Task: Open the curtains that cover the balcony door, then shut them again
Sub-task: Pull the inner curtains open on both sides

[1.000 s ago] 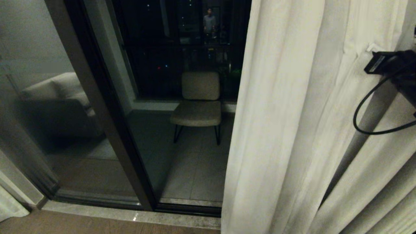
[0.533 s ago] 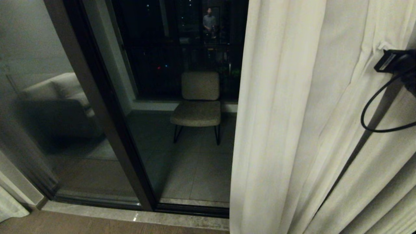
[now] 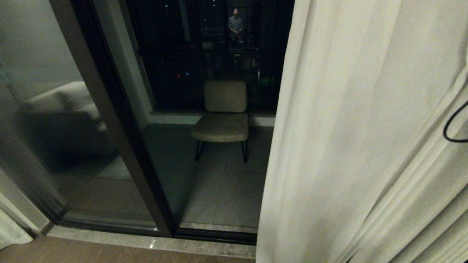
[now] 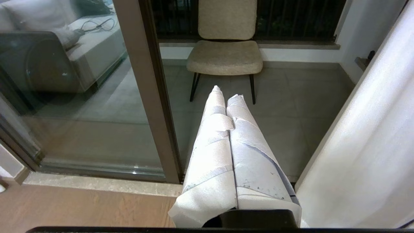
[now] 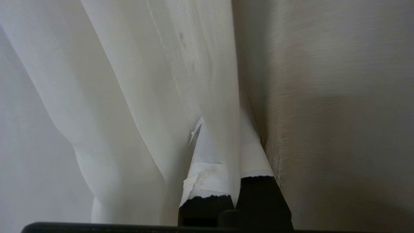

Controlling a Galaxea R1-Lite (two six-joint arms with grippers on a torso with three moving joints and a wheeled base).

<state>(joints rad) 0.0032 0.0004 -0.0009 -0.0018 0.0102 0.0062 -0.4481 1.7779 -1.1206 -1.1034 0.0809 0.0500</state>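
A cream-white curtain hangs over the right half of the head view, its left edge drawn aside from the balcony door, a dark-framed glass panel. In the right wrist view my right gripper is shut on a fold of that curtain, which runs between its white-wrapped fingers. In the head view only its black cable shows at the right edge. My left gripper hangs parked before the door frame, fingers pressed together and empty, beside the curtain. A sliver of another curtain shows low on the left.
A beige chair stands on the tiled balcony behind the glass. A sofa and a standing person are reflected in the glass. A stone threshold and wooden floor lie below the door.
My right arm has swung right out of the head view, leaving only its cable, and has dragged the curtain's upper edge to the right. The left arm has kept still.
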